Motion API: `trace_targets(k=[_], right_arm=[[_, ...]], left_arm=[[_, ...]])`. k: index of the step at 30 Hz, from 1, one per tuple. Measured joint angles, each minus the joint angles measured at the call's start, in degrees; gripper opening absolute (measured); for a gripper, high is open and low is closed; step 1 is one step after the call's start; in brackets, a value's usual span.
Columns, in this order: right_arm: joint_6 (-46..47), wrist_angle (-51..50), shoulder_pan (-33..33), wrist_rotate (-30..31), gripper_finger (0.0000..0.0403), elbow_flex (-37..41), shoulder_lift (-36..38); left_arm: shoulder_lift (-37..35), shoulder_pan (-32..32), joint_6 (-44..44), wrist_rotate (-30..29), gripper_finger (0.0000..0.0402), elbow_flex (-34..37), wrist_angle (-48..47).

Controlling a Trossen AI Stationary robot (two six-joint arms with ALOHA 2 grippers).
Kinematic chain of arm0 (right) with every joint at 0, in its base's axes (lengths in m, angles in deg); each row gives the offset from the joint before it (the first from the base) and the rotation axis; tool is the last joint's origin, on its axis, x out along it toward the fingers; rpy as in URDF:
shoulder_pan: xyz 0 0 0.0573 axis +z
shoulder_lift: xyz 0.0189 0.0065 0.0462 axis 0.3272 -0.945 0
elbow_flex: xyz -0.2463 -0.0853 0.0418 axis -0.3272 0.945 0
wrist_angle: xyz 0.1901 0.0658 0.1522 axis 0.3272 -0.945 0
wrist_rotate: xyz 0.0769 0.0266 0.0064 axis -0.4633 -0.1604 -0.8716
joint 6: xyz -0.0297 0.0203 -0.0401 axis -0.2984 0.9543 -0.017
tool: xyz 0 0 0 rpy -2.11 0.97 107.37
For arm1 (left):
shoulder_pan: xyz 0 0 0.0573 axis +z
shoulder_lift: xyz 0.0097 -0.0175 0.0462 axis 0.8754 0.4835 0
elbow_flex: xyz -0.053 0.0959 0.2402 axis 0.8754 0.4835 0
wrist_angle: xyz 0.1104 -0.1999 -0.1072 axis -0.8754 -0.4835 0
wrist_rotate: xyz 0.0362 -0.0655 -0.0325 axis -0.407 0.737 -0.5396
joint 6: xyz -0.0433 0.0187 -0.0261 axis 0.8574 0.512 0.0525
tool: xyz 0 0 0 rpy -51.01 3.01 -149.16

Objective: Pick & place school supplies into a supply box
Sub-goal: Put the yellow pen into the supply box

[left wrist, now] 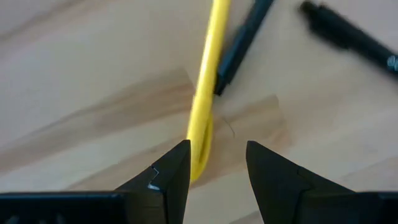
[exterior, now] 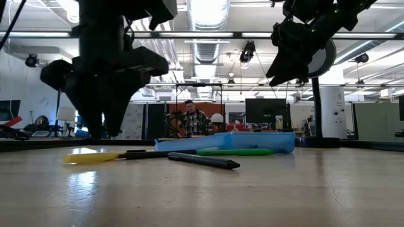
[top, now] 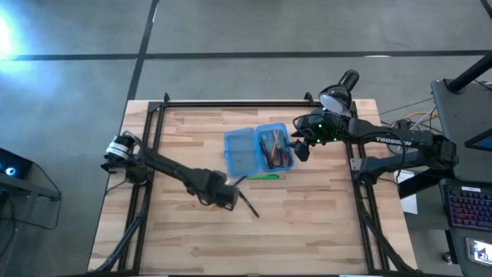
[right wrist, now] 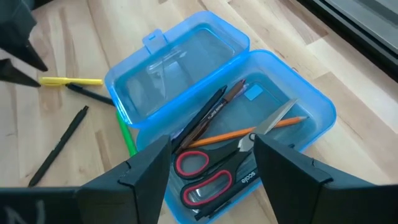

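Note:
The supply box (top: 259, 148) lies open on the table, and its two blue halves (right wrist: 217, 106) show in the right wrist view. One half holds red-handled scissors (right wrist: 211, 177), an orange pencil (right wrist: 249, 132) and dark pens (right wrist: 208, 115). A yellow pen (left wrist: 208, 81), two black pens (left wrist: 242, 43) (top: 247, 204) and a green pen (top: 265, 177) lie flat on the wood near the box. My left gripper (left wrist: 217, 149) is open just above the yellow pen's end (exterior: 95, 156), one finger on either side of it. My right gripper (right wrist: 211, 146) hovers open above the box's filled half.
A black desk lamp (top: 342, 88) stands at the table's far right corner. A black frame (top: 231, 104) runs along the table's far edge and sides. Bare wood (top: 254, 238) stretches from the pens to the near edge. A person (exterior: 189, 118) sits in the room behind.

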Motion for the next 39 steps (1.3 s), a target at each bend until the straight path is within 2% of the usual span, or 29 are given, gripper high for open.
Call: trace_targets(k=[12,20,24,30,36,39], right_arm=[[0.16,-0.01,0.02,0.42,0.0219,0.02,0.00],[0.20,-0.11,0.02,0.42,0.0219,0.02,0.00],[0.20,-0.11,0.02,0.44,0.0219,0.02,0.00],[0.19,-0.15,0.02,0.44,0.0219,0.02,0.00],[0.17,-0.28,0.02,0.91,0.0219,0.02,0.00],[2.58,-0.47,-0.07,4.17,0.0219,0.02,0.00]], left_arm=[[4.39,-0.91,-2.76,-4.20,0.0139,0.61,1.35],[6.67,0.61,-6.06,-3.65,0.0134,0.91,3.32],[6.64,1.22,-7.58,-3.17,0.0103,1.42,4.06],[6.72,2.30,-9.59,-2.30,0.0023,2.34,4.91],[4.72,3.15,-4.39,-1.42,0.0020,2.43,4.72],[2.30,3.20,1.15,-1.73,0.0020,2.76,2.99]])
